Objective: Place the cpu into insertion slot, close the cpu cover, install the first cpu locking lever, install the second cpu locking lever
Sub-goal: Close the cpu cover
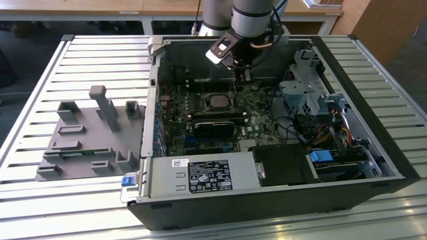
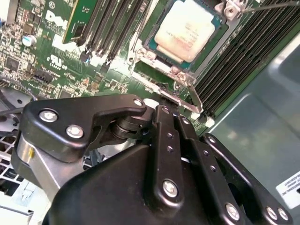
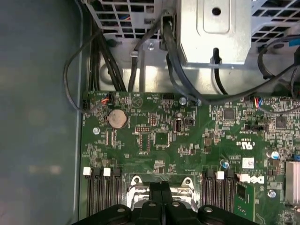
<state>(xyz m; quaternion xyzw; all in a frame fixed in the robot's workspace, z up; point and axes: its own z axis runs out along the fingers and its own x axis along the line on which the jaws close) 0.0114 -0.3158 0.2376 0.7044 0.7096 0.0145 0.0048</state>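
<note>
Right, I'm looking down into the computer case (image 1: pixel 373 150), which lies on its side on the slatted table (image 1: pixel 40 75). I reckon that's so the motherboard (image 3: pixel 164 140) faces up and the arm can come at it from above.

The cpu (image 2: pixel 183 29) is sitting in the insertion slot (image 2: pixel 159 54), flat, with its pale metal top turned up towards me. It's square, so there's no real long axis. Its edges run true with the slot's rim and in line with the memory slots (image 2: pixel 108 28) alongside, which is how it has to lie to seat at all.

The cpu cover (image 2: pixel 179 74) looks to be still open, its silvery frame raised on the gripper's side of the socket, with the chip and the edges around it uncovered. There's a thin wire rod (image 2: pixel 267 5) near one corner of the socket, and I take it for a locking lever. I can't tell from here whether it's latched.

Now the gripper (image 2: pixel 171 110). In both wrist views the two black fingers are pressed together with only a seam between them, and I see nothing pinched there. The tips hang right at the edge of the socket, just by the cover's metal tab. My guess is they're closed to make one narrow, stiff tip for pushing rather than for grasping.

In the exterior view the gripper (image 1: pixel 242 76) stands just behind the socket, well away from the power supply box (image 1: pixel 200 175) and the grey fixture tray (image 1: pixel 87 140) out on the exterior view's left
</note>
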